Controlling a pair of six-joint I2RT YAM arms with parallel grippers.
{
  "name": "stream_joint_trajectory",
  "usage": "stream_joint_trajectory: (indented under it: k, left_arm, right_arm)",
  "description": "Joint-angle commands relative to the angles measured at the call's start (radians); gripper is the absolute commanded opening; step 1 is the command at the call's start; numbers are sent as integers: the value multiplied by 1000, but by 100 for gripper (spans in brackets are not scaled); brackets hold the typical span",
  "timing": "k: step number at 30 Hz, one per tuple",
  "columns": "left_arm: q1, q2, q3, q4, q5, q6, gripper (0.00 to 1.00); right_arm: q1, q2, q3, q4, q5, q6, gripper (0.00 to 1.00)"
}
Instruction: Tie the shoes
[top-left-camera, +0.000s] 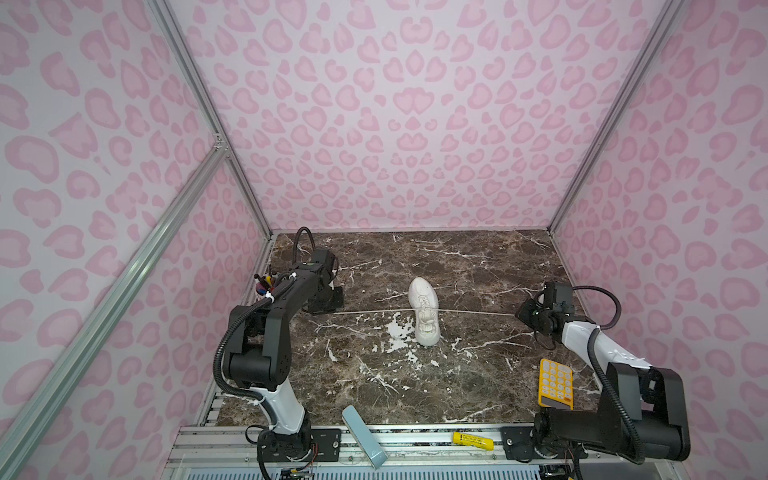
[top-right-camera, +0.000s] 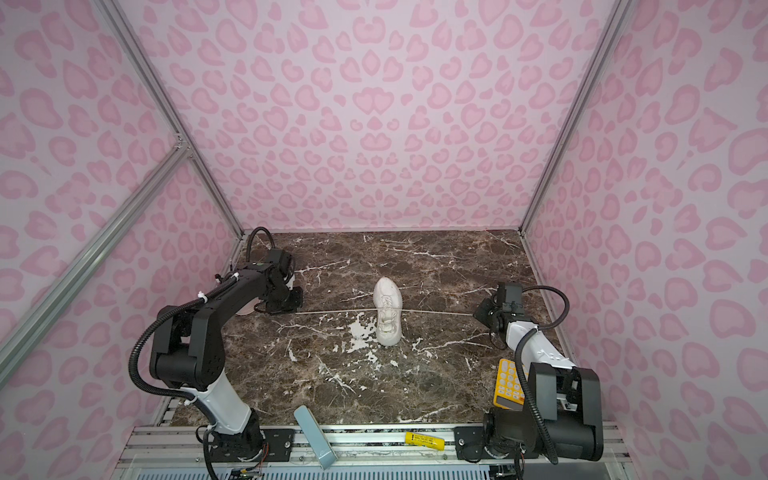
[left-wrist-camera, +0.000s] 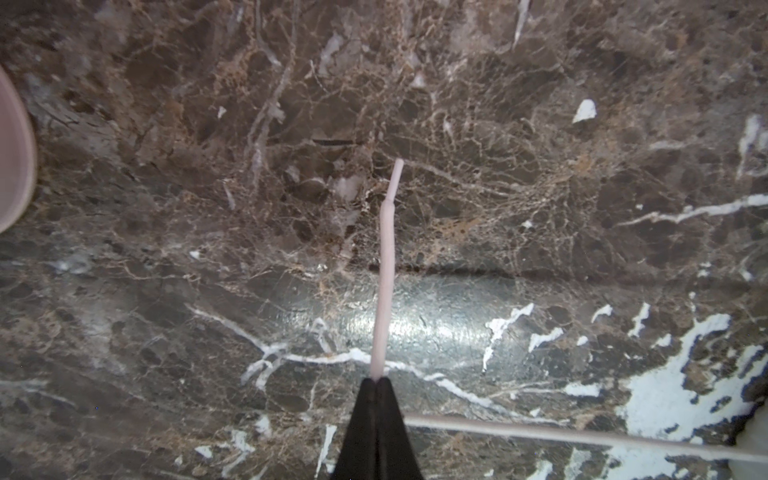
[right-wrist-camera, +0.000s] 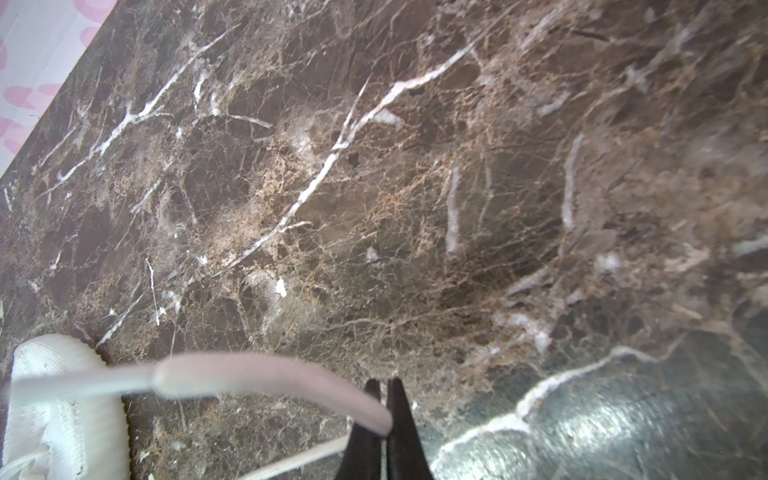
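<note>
The shoes are a single white sneaker (top-left-camera: 424, 311) (top-right-camera: 387, 312) standing in the middle of the marble table, toe toward the back wall. Its two thin white laces (top-left-camera: 374, 311) (top-left-camera: 478, 312) stretch taut to the left and right. My left gripper (top-left-camera: 329, 311) (top-right-camera: 297, 312) (left-wrist-camera: 377, 380) is shut on the left lace, whose free end (left-wrist-camera: 386, 270) sticks out past the tips. My right gripper (top-left-camera: 519, 316) (top-right-camera: 474, 315) (right-wrist-camera: 384, 384) is shut on the right lace, whose end (right-wrist-camera: 249, 374) curls out blurred. The sneaker (right-wrist-camera: 62, 407) shows at the edge of the right wrist view.
A yellow calculator (top-left-camera: 555, 384) lies by the right arm. A pale blue flat bar (top-left-camera: 363, 436) and a yellow tube (top-left-camera: 472, 440) rest on the front rail. A holder with coloured items (top-left-camera: 266, 286) stands behind the left arm. Pink patterned walls close in three sides.
</note>
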Motion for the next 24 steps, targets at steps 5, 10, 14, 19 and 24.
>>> stream_joint_trajectory:
  k: [5, 10, 14, 19, 24]
  left_arm:
    - [8, 8, 25, 23, -7, -38, 4]
    - [-24, 2, 72, 30, 40, -53, 4]
    - [-56, -21, 74, 30, 34, -58, 4]
    - [-75, -51, 58, 36, 44, -70, 4]
    - [-85, -60, 52, 34, 54, -76, 4]
  right_arm:
    - [-18, 2, -5, 28, 71, -7, 0]
    - [-6, -9, 18, 21, 38, 2, 0]
    - [51, -33, 52, 4, 21, -18, 0]
    - [182, -33, 150, -80, 46, -47, 1]
    - [328, 1, 258, -151, 55, -67, 1]
